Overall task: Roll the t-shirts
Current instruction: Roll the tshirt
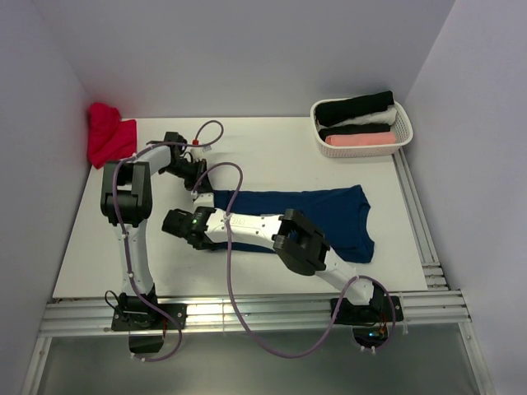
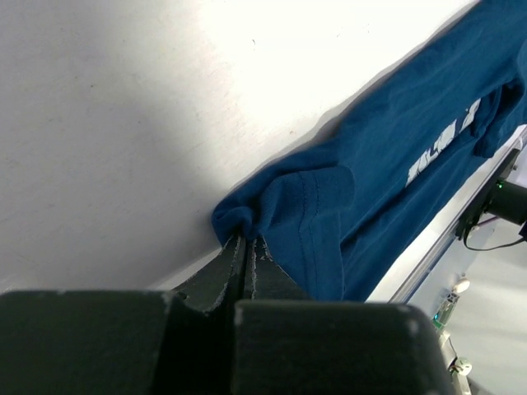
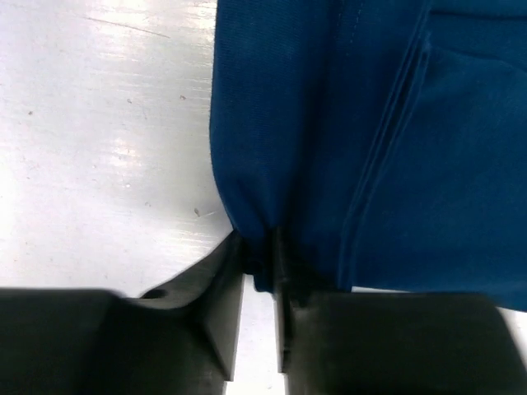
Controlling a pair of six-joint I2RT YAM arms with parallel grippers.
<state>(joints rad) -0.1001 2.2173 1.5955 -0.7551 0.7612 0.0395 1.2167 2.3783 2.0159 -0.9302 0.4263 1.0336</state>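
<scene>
Both my hands pinch the left end of the navy t-shirt (image 1: 329, 216).
It lies folded in a long band across the middle of the table (image 1: 272, 148). My left hand (image 2: 245, 239) is pressed together on its far left corner, and my right hand (image 3: 259, 240) nips the near left edge. 4 rolled shirts (image 1: 359, 123) fill the basket (image 1: 404, 125) at the far right, and a red shirt (image 1: 107, 136) is bunched at the far left.

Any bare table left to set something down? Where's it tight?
Free: the far strip of table between red shirt and basket, and the gap between basket and navy shirt. Crowded: centre-left, where left gripper and right gripper both pinch the navy shirt's end.
</scene>
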